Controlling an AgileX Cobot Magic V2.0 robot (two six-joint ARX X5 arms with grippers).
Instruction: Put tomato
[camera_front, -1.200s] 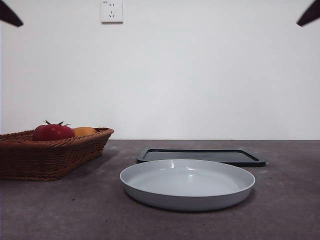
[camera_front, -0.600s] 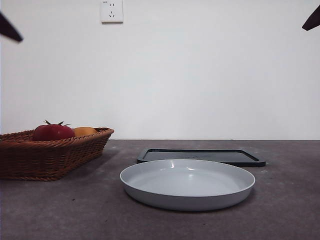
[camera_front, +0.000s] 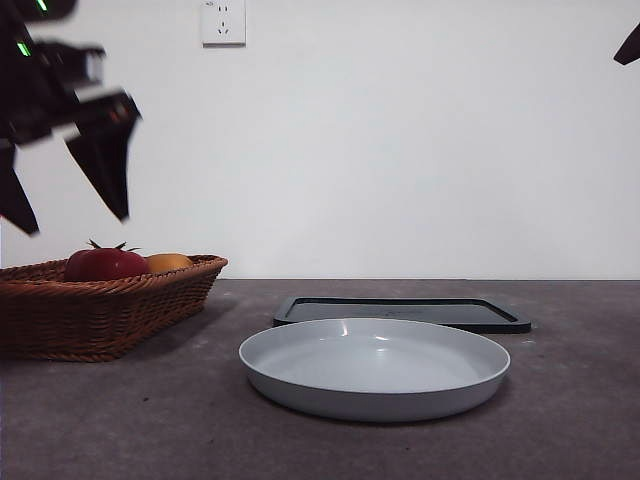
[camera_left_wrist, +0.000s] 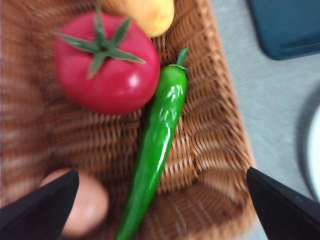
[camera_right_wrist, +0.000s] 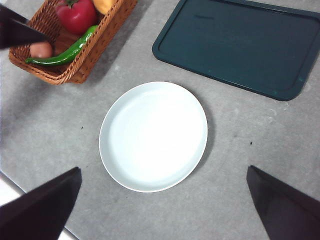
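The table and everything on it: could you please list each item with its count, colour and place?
basket: one, brown wicker, one end of the table
tomato: one, red, in the basket
orange fruit: one, orange-yellow, in the basket beside the tomato
pepper: one, green, in the basket next to the tomato
pinkish item: one, in the basket, kind unclear
plate: one, white, mid-table
tray: one, dark, behind the plate
socket: one, white, on the wall
left gripper: open, above the basket
right gripper: open, high up, to the right of the plate
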